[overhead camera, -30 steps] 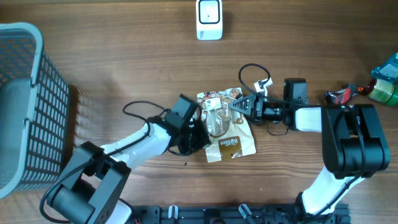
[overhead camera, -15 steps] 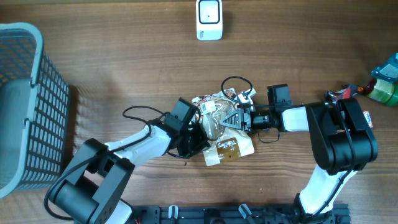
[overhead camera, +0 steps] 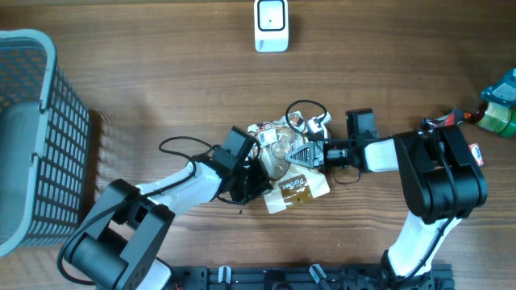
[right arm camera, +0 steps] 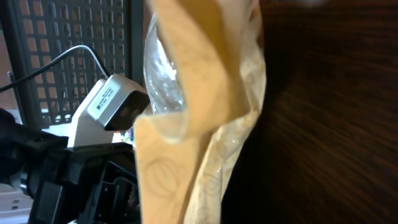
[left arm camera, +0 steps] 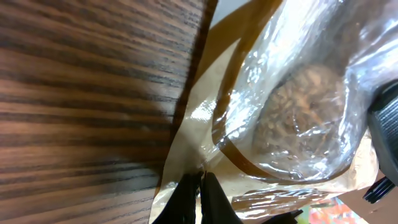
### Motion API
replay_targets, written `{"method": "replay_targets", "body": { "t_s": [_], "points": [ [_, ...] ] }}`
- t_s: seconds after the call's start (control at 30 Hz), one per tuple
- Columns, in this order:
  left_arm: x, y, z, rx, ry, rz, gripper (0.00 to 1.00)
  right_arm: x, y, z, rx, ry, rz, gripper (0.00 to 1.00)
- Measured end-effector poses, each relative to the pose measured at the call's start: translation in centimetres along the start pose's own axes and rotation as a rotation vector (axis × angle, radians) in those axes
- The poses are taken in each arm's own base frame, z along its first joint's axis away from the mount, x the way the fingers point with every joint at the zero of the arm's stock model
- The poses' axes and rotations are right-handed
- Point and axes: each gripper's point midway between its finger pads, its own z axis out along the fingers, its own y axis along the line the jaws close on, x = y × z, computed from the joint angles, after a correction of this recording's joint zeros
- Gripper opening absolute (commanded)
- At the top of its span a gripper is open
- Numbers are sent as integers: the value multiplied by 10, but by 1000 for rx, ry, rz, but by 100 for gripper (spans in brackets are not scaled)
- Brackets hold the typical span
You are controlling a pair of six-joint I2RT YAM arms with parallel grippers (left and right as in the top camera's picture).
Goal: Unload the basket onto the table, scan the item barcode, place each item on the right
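Note:
The item is a tan snack bag [overhead camera: 292, 187] with a clear window, lying crumpled at the table's middle. My left gripper [overhead camera: 258, 173] is shut on the bag's left edge. In the left wrist view its black fingertips [left arm camera: 189, 193] pinch the tan film beside the window of brown food [left arm camera: 301, 118]. My right gripper [overhead camera: 300, 153] comes in from the right and is shut on the bag's upper right part. In the right wrist view the bag [right arm camera: 199, 118] stands on edge close to the lens and hides the fingers. In the overhead view a small white label, likely the barcode, shows near the bag's top edge. A white scanner [overhead camera: 271, 24] stands at the far edge.
A grey mesh basket [overhead camera: 32, 137] fills the left side. Green and blue items [overhead camera: 501, 105] and a red tool [overhead camera: 445, 122] lie at the right edge. Black cables [overhead camera: 181, 145] loop beside both wrists. The left arm's camera [right arm camera: 115, 102] shows behind the bag.
My right gripper slid left onto the bag and closed on it. The bag bunched up and shifted slightly left. The left gripper kept its hold.

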Motion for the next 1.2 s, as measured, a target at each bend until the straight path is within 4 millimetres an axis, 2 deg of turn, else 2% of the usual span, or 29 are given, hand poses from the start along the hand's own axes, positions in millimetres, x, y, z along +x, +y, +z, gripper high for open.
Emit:
{"method": "replay_targets", "body": {
  "t_s": [0.07,0.1,0.13,0.17,0.2,0.23,0.3,0.4,0.5,0.6,0.63,0.7,0.77,0.8,0.83,0.87,1.03,1.2],
  "points": [
    [-2,-2,0,4,-9,8,25,-3,-1,-6,-14,-16,17,5],
    [-2,-3,0,10,-9,17,48,-6,-2,-12,-28,-28,25,5],
    [-4,-7,-1,16,-15,38,62,-11,-2,-20,-44,-51,30,4],
    [-4,-7,-2,16,-15,51,71,-13,-1,-24,-60,-62,31,4],
    [-6,-17,-5,42,-15,74,89,-18,3,-31,-96,-76,25,5],
    [-12,-23,-9,54,-28,97,98,-19,6,-34,-116,-79,23,5],
    [-26,-30,-20,66,-61,128,100,-24,15,-37,-156,-85,-6,5],
    [-58,-16,-40,29,-124,93,100,-38,31,-46,-193,-111,-64,5],
    [-97,-10,-73,24,-201,71,100,-54,56,-66,-215,-161,-139,5],
    [-141,-30,-117,52,-330,155,100,-63,79,-88,-245,-191,-160,5],
    [-150,-34,-128,36,-367,191,100,-65,88,-91,-261,-187,-183,5],
    [-163,-38,-142,-2,-431,250,100,-68,119,-101,-290,-181,-277,5],
    [-173,-34,-148,-55,-484,275,100,-61,173,-119,-305,-171,-464,5],
    [-175,-31,-149,-71,-496,277,100,-56,191,-125,-301,-183,-544,5],
    [-178,-29,-151,-89,-511,280,100,-50,209,-131,-304,-180,-525,5],
    [-181,-27,-152,-108,-526,282,100,-45,224,-135,-312,-162,-419,5],
    [-184,-23,-155,-134,-548,284,100,-48,218,-133,-328,-118,-146,5],
    [-185,-23,-155,-134,-549,284,100,-48,218,-133,-330,-111,-105,4]
  ]
}}
